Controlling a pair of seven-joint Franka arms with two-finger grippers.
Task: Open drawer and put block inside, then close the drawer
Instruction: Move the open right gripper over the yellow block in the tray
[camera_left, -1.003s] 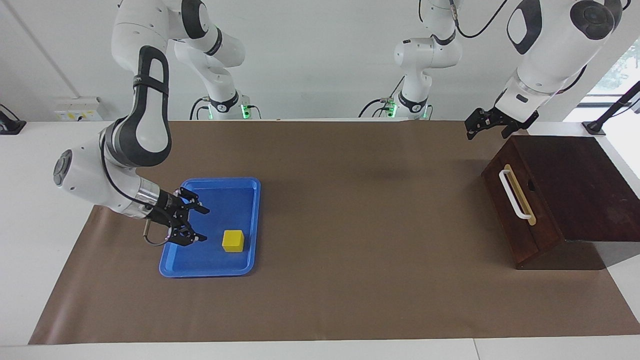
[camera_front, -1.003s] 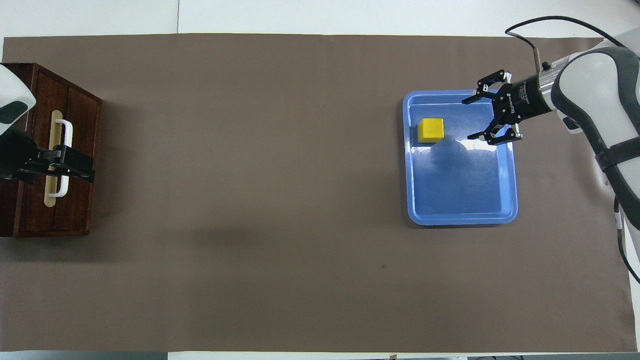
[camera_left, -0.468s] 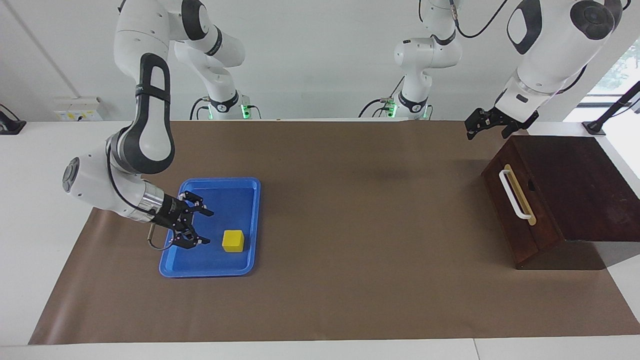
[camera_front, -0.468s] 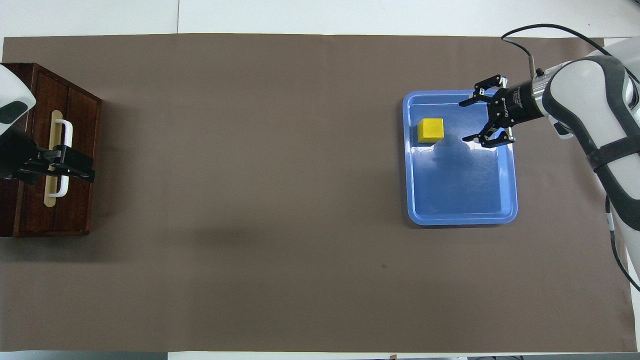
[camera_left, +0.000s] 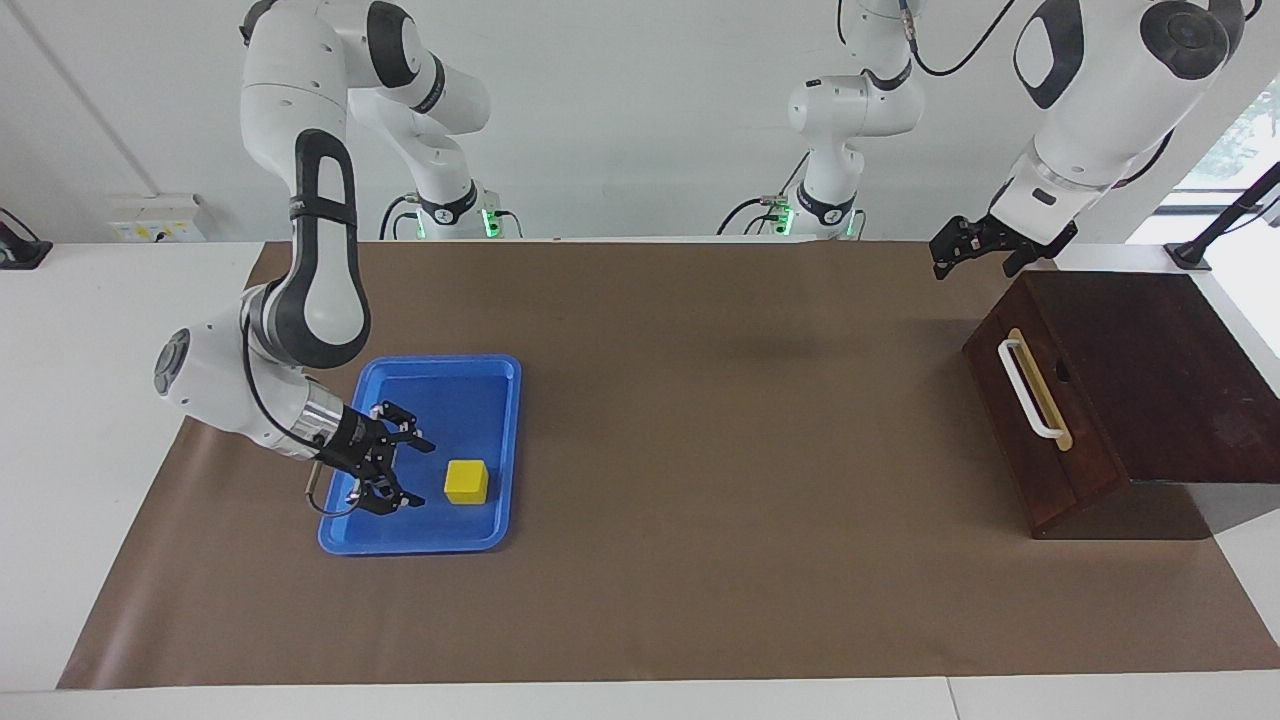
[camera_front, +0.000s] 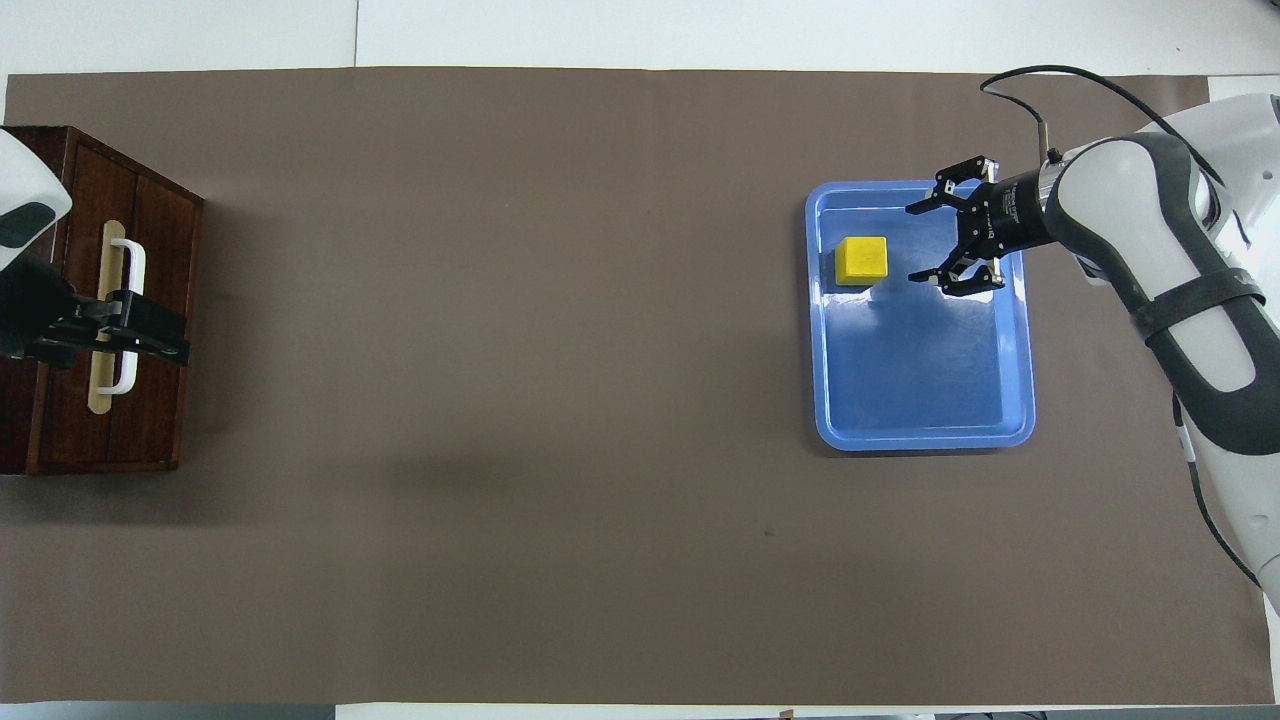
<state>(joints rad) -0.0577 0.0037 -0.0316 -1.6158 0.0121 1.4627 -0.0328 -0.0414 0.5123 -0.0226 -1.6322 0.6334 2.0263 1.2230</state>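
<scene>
**Block approach with the drawer shut**

Brown paper covers the table. Right gripper (camera_left: 412, 475), jaws apart, sits low in the blue tray (camera_left: 500, 375) beside the yellow block (camera_left: 466, 481). A skewed approach could shove it away. Left gripper (camera_left: 958, 250), open, waits above the closed drawer (camera_left: 1030, 420).

High facing cam, steep overhead cam; both cover table (camera_left: 700, 420).

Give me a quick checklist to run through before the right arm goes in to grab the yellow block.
1. Right gripper open, fingers spread: ok.
2. Block free in the blue tray, nothing on it: ok.
3. Right gripper beside the block, not touching: ok.
4. Drawer open for the drop: not ok, shut.
5. Left gripper waiting, open, raised beside the box: ok.
6. Gripper's height over the tray floor: cannot tell.
</scene>
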